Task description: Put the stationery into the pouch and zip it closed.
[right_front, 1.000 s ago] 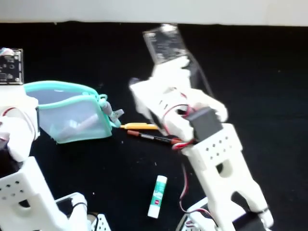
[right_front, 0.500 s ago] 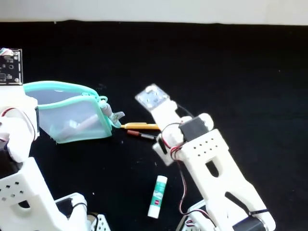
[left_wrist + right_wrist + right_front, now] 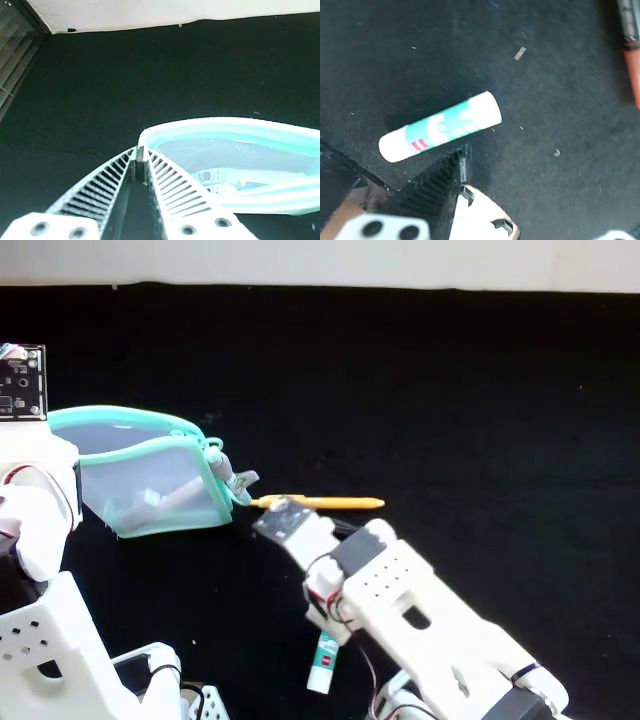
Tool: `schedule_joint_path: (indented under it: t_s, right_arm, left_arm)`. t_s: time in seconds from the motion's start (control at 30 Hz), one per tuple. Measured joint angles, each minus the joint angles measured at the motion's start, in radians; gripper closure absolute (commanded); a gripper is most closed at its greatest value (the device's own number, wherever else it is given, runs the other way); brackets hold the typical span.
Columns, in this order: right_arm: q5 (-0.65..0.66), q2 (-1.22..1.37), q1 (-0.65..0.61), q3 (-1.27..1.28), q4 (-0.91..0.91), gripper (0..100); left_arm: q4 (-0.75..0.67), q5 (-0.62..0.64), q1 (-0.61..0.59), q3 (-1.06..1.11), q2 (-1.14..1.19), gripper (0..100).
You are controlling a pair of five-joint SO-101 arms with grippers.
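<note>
The pouch (image 3: 150, 475) sits at nine o'clock on the black tabletop (image 3: 480, 390); mint-green trim, see-through walls, mouth gaping wide, zip undone; its zip pull (image 3: 240, 480) hangs off the three o'clock end; pale things show through the wall, too blurred to count. One pouch, and the left tool (image 3: 140, 159) is clenched on its rim, both ribbed fingers pinched on the green edge.

Outward now: one yellow pen (image 3: 320, 503) lies flat just off that zip pull, pointing toward three o'clock; one red-and-black pen (image 3: 631, 55) lies on the tabletop too, well apart from the glue stick in the right wrist view; one glue stick (image 3: 440, 132), white with a green band and a small red mark, lies on its side near six o'clock, half tucked under the right arm in the high view. The right tool (image 3: 464, 182) hangs low just beside that stick; released or clenched, I cannot tell. Two white arms, one at each lower corner.
</note>
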Motion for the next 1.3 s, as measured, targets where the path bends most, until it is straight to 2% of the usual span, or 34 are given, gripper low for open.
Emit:
schedule_joint_path:
  t_s: [0.2,0.37,0.53,0.67,0.77,0.93,1.3]
  right_arm:
    - [0.126,-0.003,-0.06,0.071,-0.035,47.3]
    - [0.132,-0.003,-0.061,0.071,-0.04,47.3]
    - [-0.046,-0.003,-0.078,0.009,-0.041,47.3]
    - [-0.348,-0.003,-0.242,-0.009,-0.04,47.3]
    - [-0.554,-0.003,-0.304,0.012,-0.051,47.3]
    - [-0.615,-0.003,-0.315,0.104,-0.126,47.3]
    - [-0.628,-0.008,-0.35,0.166,-0.169,47.1]
  left_arm:
    - [0.0,0.0,0.0,0.0,0.0,99]
    - [0.0,0.0,0.0,0.0,0.0,99]
    - [0.0,0.0,0.0,0.0,0.0,99]
    - [0.0,0.0,0.0,0.0,0.0,99]
    - [0.0,0.0,0.0,0.0,0.0,99]
    - [0.0,0.0,0.0,0.0,0.0,99]
    - [0.0,0.0,0.0,0.0,0.0,99]
